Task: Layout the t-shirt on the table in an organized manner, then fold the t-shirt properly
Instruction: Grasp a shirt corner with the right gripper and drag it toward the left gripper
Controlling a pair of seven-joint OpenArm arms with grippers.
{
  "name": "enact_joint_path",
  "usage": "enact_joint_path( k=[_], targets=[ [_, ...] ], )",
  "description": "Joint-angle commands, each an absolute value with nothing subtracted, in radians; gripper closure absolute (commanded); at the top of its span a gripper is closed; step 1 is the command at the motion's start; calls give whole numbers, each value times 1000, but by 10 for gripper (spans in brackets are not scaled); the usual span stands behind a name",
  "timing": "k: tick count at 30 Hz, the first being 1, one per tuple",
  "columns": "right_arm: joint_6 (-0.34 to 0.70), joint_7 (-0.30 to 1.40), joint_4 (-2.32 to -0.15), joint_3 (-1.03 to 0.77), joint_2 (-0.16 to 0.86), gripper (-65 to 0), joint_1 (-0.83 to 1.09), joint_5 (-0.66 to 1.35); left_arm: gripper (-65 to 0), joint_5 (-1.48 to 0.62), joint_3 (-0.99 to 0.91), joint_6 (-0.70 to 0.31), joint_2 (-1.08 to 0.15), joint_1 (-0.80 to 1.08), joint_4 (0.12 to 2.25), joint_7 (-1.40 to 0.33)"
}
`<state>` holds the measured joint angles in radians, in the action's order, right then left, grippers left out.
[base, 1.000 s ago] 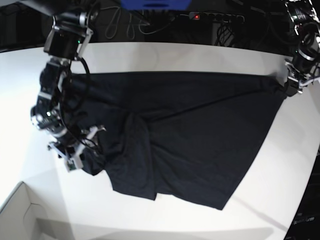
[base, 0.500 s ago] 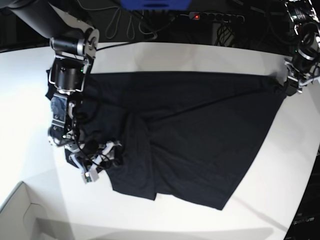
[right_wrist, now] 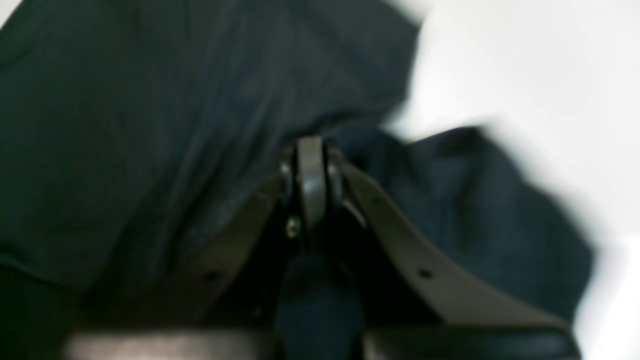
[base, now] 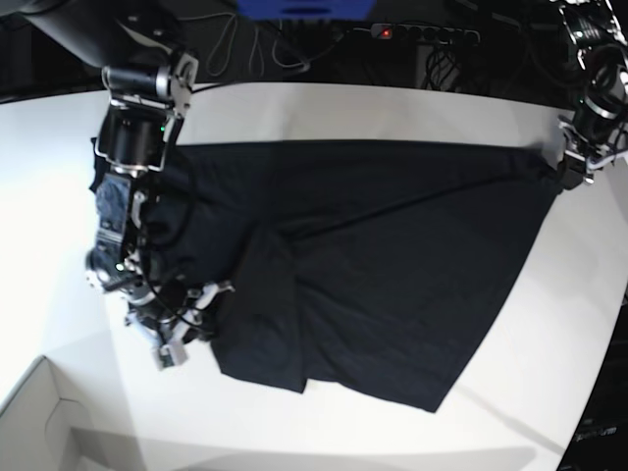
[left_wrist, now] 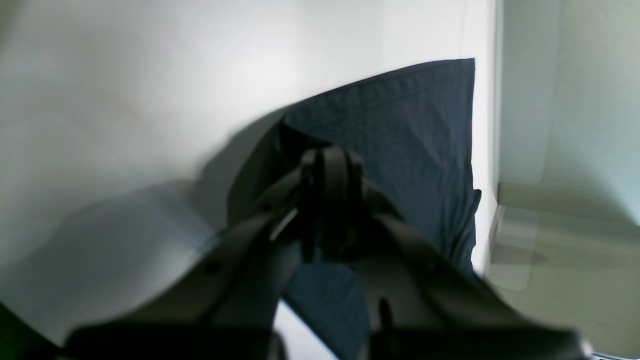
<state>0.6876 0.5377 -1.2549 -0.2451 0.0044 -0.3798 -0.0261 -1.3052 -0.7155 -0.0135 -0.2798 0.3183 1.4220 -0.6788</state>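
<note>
Right gripper (base: 186, 332) fingers pressed together, pinching bunched t-shirt (base: 373, 265) edge; left gripper (base: 572, 175) fingers pinching opposite corner. Cloth long axis spans bench (base: 324, 108) between them.

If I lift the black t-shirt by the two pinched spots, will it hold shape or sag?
Likely sag: the t-shirt already lies in loose folds near the right tool. It looks thin and light, so it should drape between both grips. The left tool pinches a corner, so pulling there probably stretches the cloth taut across the table.
</note>
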Motion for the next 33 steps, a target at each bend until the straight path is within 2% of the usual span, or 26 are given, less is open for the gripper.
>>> enact_joint_path(
  k=[1, 7, 9, 14, 21, 28, 33],
  targets=[
    [698, 532, -1365, -223, -1, 0, -364, -2, -1, -1349, -722, -5, -297, 309, 1435, -676],
    [698, 667, -1949, -74, -31, 0, -108, -2, -1, -1349, -720, -5, -297, 266, 1434, -682],
    [698, 676, -2057, -27, -42, 0, -22, -1, -1, -1349, -717, -5, -297, 245, 1434, -684],
    [698, 621, -2052, 22, -44, 0, 148, -1, -1, -1348, -699, -5, -300, 225, 1434, -684],
    [698, 621, -2051, 180, -36, 0, 328, -4, -1, -1308, -704, -5, -308, 176, 1382, -684],
    [698, 628, -2029, 486, 122, 0, 394, -7, -3, -1305, -700, -5, -302, 124, 1363, -684],
    [698, 624, -1946, 522, 147, 0, 387, -7, -4, -1305, -702, -5, -300, 99, 1363, -684]
  ],
)
